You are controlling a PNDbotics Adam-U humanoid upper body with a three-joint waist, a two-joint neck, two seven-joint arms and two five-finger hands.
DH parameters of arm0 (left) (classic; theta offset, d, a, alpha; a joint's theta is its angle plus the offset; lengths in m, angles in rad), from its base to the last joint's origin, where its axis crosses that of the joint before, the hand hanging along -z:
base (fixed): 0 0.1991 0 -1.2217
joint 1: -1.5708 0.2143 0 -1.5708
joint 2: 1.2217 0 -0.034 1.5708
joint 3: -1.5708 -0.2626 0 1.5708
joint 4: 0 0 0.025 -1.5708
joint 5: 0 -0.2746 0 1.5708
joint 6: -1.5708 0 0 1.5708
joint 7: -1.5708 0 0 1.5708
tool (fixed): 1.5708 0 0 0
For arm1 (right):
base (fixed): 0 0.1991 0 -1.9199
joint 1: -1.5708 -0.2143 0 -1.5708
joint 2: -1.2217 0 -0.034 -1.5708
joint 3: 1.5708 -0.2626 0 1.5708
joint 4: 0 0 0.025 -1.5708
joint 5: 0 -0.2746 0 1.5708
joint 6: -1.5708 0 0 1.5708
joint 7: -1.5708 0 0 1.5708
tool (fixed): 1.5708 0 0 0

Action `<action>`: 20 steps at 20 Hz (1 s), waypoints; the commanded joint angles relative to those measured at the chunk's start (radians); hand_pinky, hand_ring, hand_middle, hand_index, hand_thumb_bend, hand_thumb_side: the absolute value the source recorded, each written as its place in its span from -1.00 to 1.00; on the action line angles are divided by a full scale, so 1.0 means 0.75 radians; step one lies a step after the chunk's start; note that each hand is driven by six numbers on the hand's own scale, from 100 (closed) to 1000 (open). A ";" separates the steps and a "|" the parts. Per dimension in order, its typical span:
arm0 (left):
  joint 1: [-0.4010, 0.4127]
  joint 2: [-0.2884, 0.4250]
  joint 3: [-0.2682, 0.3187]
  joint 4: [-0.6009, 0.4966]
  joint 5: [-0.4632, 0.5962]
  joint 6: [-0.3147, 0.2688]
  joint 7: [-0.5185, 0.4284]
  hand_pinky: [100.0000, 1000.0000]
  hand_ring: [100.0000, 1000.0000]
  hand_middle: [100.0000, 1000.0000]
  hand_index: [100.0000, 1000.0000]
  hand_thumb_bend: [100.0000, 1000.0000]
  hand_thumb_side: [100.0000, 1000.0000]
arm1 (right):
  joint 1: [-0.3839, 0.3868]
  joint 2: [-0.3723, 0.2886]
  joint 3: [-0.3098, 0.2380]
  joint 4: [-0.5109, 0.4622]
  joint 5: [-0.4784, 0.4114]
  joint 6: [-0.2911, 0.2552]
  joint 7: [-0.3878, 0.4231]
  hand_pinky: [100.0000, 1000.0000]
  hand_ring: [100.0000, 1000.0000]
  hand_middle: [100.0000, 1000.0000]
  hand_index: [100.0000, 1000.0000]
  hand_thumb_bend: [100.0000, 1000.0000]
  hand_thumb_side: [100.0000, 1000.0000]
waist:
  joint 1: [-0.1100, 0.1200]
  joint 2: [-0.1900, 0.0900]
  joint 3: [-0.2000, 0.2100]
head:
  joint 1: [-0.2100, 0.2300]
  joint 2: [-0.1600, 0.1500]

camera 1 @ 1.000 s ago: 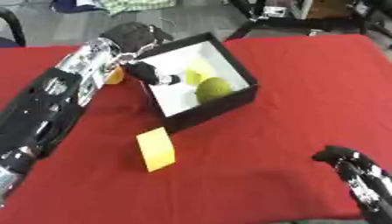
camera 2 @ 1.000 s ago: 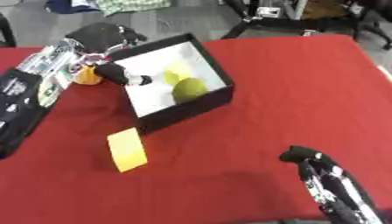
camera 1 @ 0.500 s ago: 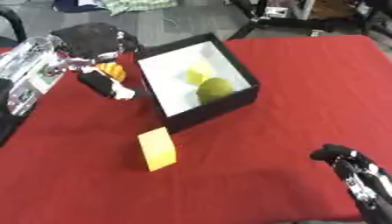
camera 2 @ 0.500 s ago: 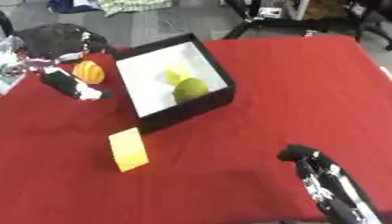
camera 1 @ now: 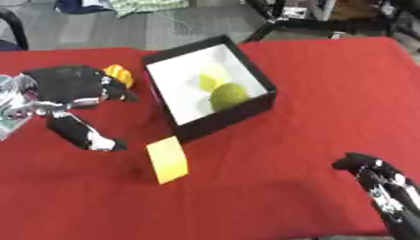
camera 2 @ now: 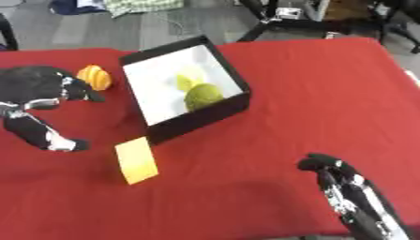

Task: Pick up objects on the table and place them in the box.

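Observation:
A black box (camera 1: pixel 254 104) with a white inside stands tilted at the table's middle back. In it lie a green round fruit (camera 1: pixel 229 95) and a paler yellow thing (camera 1: pixel 212 79). Just left of the box sits an orange ridged object (camera 2: pixel 94 77) on the red cloth. A yellow block (camera 1: pixel 167 159) lies in front of the box. My left hand (camera 1: pixel 69 86) hovers at the left, open and empty. Its fingers point toward the box and its thumb (camera 1: pixel 80 135) hangs down. My right hand (camera 2: pixel 338 182) hovers open at the lower right, far from everything.
The red tablecloth (camera 1: pixel 328 84) covers the whole work area. Beyond the far edge there is grey floor with black chair or stand legs (camera 1: pixel 287 23) and a checked cloth (camera 1: pixel 147 5).
My left hand has drawn back from the box's left wall, moving left and toward me, empty. The orange object now shows uncovered. The right hand has stayed put.

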 commanded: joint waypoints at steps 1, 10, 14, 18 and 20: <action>0.016 0.040 0.014 -0.085 0.078 0.070 -0.072 0.51 0.22 0.30 0.79 -0.20 0.77 | -0.007 -0.023 -0.002 -0.018 0.006 -0.001 -0.004 1.00 0.56 0.36 0.58 -1.00 -0.06 | 0.019 -0.025 -0.003 | 0.006 -0.002; 0.018 -0.030 -0.007 -0.151 0.248 0.277 -0.236 0.50 0.21 0.30 0.80 -0.22 0.80 | -0.007 -0.023 0.000 -0.018 0.004 -0.001 -0.003 1.00 0.56 0.36 0.58 -1.00 -0.06 | 0.018 -0.026 -0.002 | 0.003 -0.002; 0.006 -0.065 -0.029 -0.162 0.259 0.348 -0.248 0.50 0.20 0.30 0.81 -0.23 0.81 | -0.006 -0.023 -0.001 -0.018 0.004 0.000 -0.003 1.00 0.56 0.36 0.58 -1.00 -0.06 | 0.017 -0.026 -0.001 | 0.004 -0.002; -0.002 -0.090 -0.035 -0.148 0.251 0.385 -0.219 0.50 0.19 0.29 0.81 -0.25 0.82 | -0.006 -0.023 0.000 -0.017 0.004 0.000 -0.002 1.00 0.56 0.36 0.58 -1.00 -0.06 | 0.017 -0.026 -0.001 | 0.002 -0.002; -0.005 -0.098 -0.037 -0.140 0.247 0.400 -0.200 0.50 0.19 0.29 0.82 -0.25 0.83 | -0.006 -0.023 -0.001 -0.017 0.004 0.000 -0.003 1.00 0.56 0.36 0.58 -1.00 -0.06 | 0.017 -0.026 -0.002 | 0.003 -0.002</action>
